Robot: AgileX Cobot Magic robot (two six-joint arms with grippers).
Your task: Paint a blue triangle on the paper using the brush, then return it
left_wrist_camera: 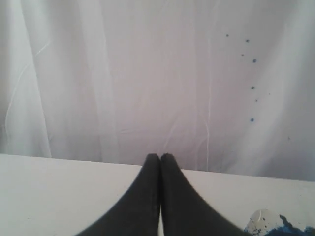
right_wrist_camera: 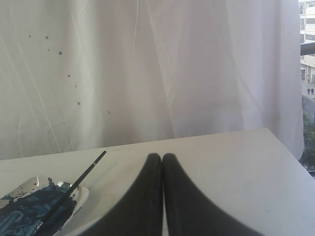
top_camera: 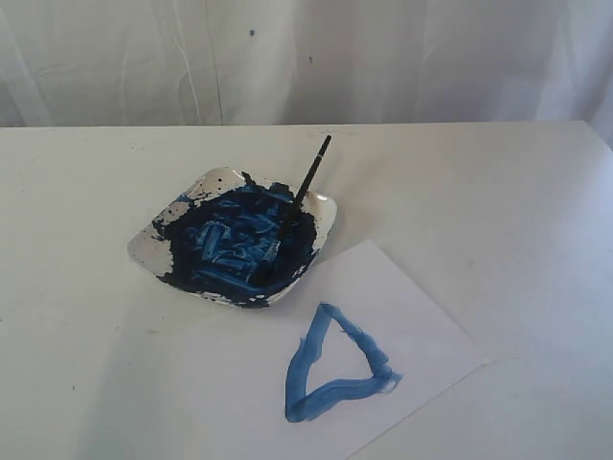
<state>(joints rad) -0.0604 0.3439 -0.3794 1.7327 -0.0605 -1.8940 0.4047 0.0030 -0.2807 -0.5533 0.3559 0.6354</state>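
The blue triangle [top_camera: 335, 369] is painted in thick uneven strokes on the white paper [top_camera: 421, 316] lying on the table. The black-handled brush [top_camera: 305, 192] rests in the paint dish [top_camera: 215, 180], tip down in the dark blue paint, handle leaning over the far rim. It also shows in the right wrist view as the brush [right_wrist_camera: 78, 184] across the dish [right_wrist_camera: 81, 194]. No gripper appears in the exterior view. My left gripper [left_wrist_camera: 160, 157] is shut with nothing in it. My right gripper [right_wrist_camera: 162, 157] is shut and empty too.
A white curtain [top_camera: 306, 57] with a few blue specks hangs behind the white table [top_camera: 498, 192]. A corner of the dish [left_wrist_camera: 268, 223] shows in the left wrist view. The table's far right corner [right_wrist_camera: 268, 132] ends near a window.
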